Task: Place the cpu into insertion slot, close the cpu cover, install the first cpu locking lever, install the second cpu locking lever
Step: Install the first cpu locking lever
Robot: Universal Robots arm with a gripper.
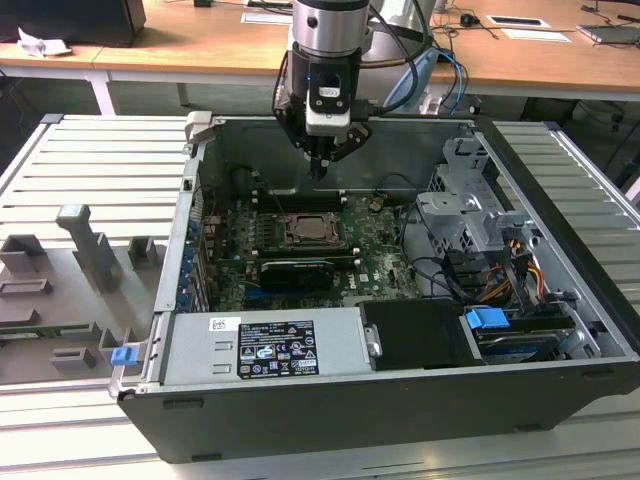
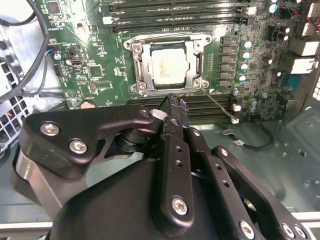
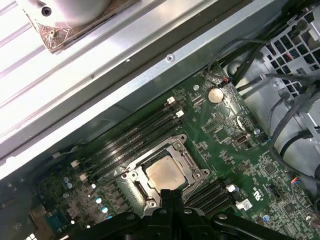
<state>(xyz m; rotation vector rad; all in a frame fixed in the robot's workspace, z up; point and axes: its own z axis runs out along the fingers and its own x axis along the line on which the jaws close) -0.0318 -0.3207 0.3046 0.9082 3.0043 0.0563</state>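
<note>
Ribbed grey metal forms the desk [image 1: 90, 170] that carries the open computer case [image 1: 400, 420], which lies on its side with the motherboard [image 1: 385, 255] facing up at me.

The cpu [image 1: 316, 230] sits in the insertion slot [image 1: 296, 243] near the middle of the board. It lies flat with its pale metal face up. Being square, it has no long axis, and its edges run parallel to the slot's rim and to the black memory strips [image 2: 175, 10] on either side.

In both wrist views the cpu cover [image 2: 192, 47] [image 3: 186, 159] looks folded down flat, and the chip [image 2: 169, 66] [image 3: 164, 175] shows through its cutout.

My pincer [image 1: 320, 172] hangs tip-down over the memory strips on the far side of the slot in the exterior view, apart from the board. In the second wrist view its black fingers [image 2: 176, 150] are pressed together to a point with nothing between them, and the tip [image 2: 172, 102] is just short of the slot's edge.
</note>
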